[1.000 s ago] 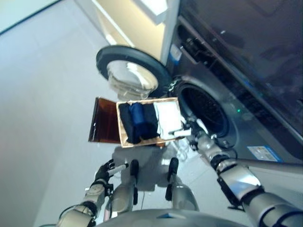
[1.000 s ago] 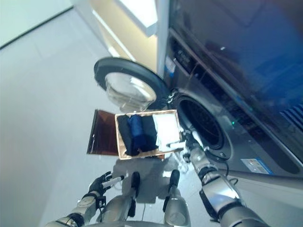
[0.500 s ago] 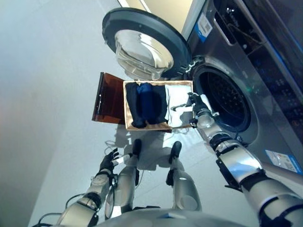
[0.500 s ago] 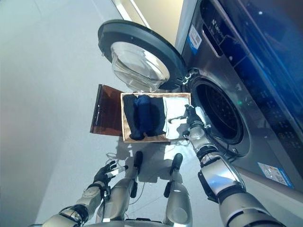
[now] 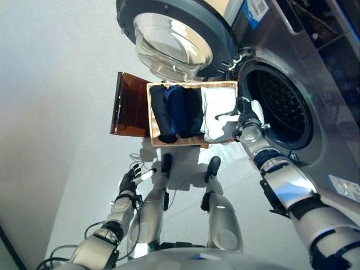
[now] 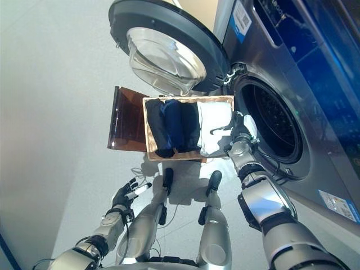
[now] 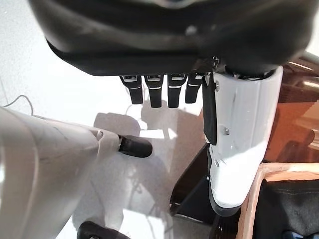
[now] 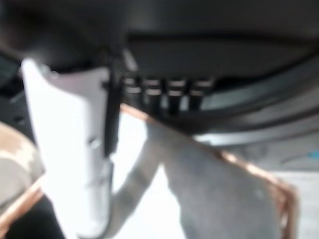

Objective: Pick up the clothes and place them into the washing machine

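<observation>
Basket on low brown see-through stand in front of washing machine, holding dark clothes on left and white cloth on right. Clothes all inside basket rim, none in drum. Brown stand under basket, sticking out past basket's left edge. Round door swung wide open, hanging past basket's far edge. Drum mouth open just right of basket's right edge.

Right hand hovering at basket's right rim, between white cloth and drum mouth. Fingers straight and relaxed in right wrist view, white-covered thumb apart, holding nothing. Contact with cloth: cannot tell.

Left hand low and well apart from basket, over bare floor. Fingers straight and spread, thumb extended, holding nothing.

Wide bare floor to left of stand and basket. Narrow gap between basket's right edge and machine front, taken up by right hand.
</observation>
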### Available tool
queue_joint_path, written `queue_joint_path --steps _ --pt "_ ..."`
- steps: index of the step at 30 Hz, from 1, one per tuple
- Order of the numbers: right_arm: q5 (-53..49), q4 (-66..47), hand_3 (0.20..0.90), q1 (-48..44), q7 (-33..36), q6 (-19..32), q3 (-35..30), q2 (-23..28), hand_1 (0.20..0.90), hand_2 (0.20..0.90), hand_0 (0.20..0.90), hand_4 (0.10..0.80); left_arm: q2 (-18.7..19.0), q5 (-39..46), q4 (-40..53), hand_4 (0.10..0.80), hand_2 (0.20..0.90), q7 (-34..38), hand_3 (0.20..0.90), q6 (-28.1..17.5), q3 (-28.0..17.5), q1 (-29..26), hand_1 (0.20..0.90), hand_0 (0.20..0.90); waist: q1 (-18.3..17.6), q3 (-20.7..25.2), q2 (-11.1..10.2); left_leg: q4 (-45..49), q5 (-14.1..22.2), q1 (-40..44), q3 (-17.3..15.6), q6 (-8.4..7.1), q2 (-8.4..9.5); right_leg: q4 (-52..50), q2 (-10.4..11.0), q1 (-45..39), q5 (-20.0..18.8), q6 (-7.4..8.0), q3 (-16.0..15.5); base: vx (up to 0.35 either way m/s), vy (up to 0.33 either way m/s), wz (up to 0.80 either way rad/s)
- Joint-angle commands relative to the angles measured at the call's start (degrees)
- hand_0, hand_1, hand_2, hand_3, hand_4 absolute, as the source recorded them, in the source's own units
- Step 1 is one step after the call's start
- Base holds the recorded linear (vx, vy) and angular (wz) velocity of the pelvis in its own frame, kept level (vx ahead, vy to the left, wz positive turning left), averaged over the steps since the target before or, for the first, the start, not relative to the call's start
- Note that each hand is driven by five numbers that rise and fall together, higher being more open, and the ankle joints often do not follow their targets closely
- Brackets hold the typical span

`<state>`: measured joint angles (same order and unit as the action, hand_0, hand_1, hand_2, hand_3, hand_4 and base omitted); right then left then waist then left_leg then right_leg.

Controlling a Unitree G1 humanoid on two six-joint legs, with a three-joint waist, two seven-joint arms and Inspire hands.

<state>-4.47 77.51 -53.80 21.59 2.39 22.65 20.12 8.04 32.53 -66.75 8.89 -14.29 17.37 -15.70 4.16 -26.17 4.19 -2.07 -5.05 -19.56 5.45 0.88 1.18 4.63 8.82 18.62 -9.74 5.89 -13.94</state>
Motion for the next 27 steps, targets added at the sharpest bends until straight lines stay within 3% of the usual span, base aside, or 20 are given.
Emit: queue_joint_path --steps 1,19,27 --pt "0.77 1.21 0.9 -7.25 3.46 1.29 2.43 2.39 0.9 0.9 0.9 0.8 -0.11 1.86 0.72 0.8 0.9 1.68 0.9 -2.37 2.74 1.01 0.9 0.9 -0.08 0.55 1.66 -2.93 -4.15 -3.6 -1.69 -4.93 1.55 -7.69 1.63 2.82 3.82 2.06 2.22 -0.018 0.016 0.11" --pt "0.47 -4.51 0.9 -9.22 1.76 1.78 5.77 -6.47 0.9 0.9 0.9 0.8 0.58 2.71 1.23 0.8 0.9 2.66 0.9 -3.18 1.9 -0.24 0.9 0.9 1.19 -0.9 2.78 -2.93 -5.02 -6.56 -1.11 -4.76 2.79 -7.12 3.01 4.38 3.21 2.44 1.06 -0.004 0.018 0.07" --pt "-0.91 -4.6 0.9 -13.16 2.37 1.88 6.22 -5.42 0.9 0.9 0.9 0.8 1.38 5.08 5.53 0.8 0.9 2.91 0.9 -4.2 1.96 -0.75 0.9 0.9 2.49 -2.62 4.01 -2.93 -5.66 -9.54 -1.23 -5.34 2.81 -7.86 2.97 7.63 3.26 2.4 0.87 -0.013 -0.002 0.02"
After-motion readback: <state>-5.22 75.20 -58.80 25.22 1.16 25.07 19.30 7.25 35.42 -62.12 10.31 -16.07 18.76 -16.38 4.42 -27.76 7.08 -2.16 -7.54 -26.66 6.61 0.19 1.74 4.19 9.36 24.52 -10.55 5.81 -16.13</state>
